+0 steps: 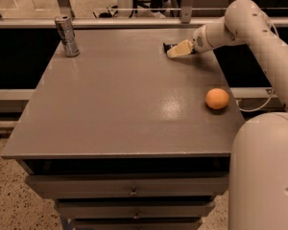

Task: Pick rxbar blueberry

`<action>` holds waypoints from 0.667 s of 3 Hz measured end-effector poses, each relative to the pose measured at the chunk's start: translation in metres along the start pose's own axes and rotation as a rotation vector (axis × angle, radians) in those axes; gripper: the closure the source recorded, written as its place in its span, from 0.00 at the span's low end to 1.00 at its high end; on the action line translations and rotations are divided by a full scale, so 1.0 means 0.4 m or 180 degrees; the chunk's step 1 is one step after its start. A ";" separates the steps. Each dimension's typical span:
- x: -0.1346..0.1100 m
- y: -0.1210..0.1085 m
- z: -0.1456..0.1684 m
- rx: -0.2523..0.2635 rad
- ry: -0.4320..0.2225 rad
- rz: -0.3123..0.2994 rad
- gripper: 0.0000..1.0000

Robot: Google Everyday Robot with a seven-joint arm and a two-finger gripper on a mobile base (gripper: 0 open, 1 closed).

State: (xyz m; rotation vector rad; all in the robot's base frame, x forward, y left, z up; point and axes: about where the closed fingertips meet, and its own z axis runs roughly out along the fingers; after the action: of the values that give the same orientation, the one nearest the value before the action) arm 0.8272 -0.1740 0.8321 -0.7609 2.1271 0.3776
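Over at the table's (125, 104) far right, line your gripper (178, 50) squarely along the dark bar (168, 46) at its tip; it's about half closed.
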 end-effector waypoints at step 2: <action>-0.007 0.000 -0.005 -0.0001 0.0000 -0.0002 0.93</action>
State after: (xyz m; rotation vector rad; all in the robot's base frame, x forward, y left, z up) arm 0.8272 -0.1738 0.8357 -0.7615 2.1267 0.3776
